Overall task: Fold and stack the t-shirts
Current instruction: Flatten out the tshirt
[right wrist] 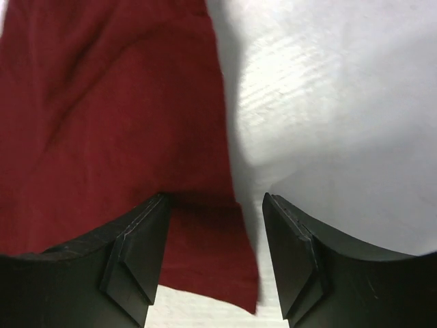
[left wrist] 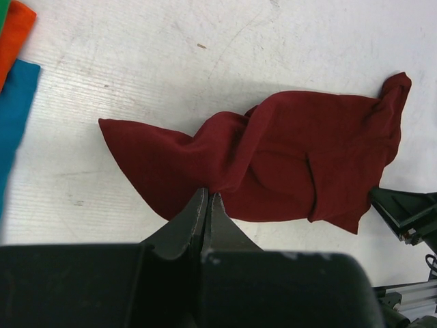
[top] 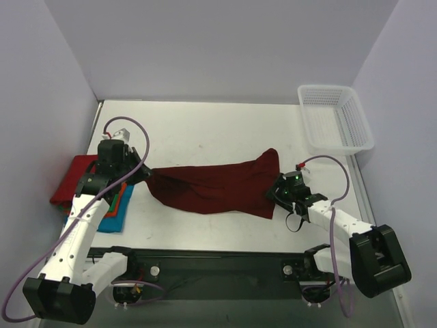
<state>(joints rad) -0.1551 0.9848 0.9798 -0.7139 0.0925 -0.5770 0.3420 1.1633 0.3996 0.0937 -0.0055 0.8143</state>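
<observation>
A dark maroon t-shirt [top: 215, 186] lies crumpled and stretched across the middle of the table. My left gripper [top: 145, 172] is shut on its left end; in the left wrist view the closed jaws [left wrist: 208, 196] pinch a twisted fold of the cloth [left wrist: 287, 157]. My right gripper [top: 276, 193] is open at the shirt's right end. In the right wrist view its fingers [right wrist: 215, 201] straddle a corner of the maroon cloth [right wrist: 102, 137], low over the table. Folded shirts lie stacked at the left edge: red [top: 74, 179], with orange, green and blue [top: 113, 217] partly under the left arm.
A white plastic mesh basket [top: 334, 117] stands at the back right corner. White walls close the table at the back and both sides. In the left wrist view the orange [left wrist: 17, 31] and blue [left wrist: 13, 116] folded shirts show at the left edge.
</observation>
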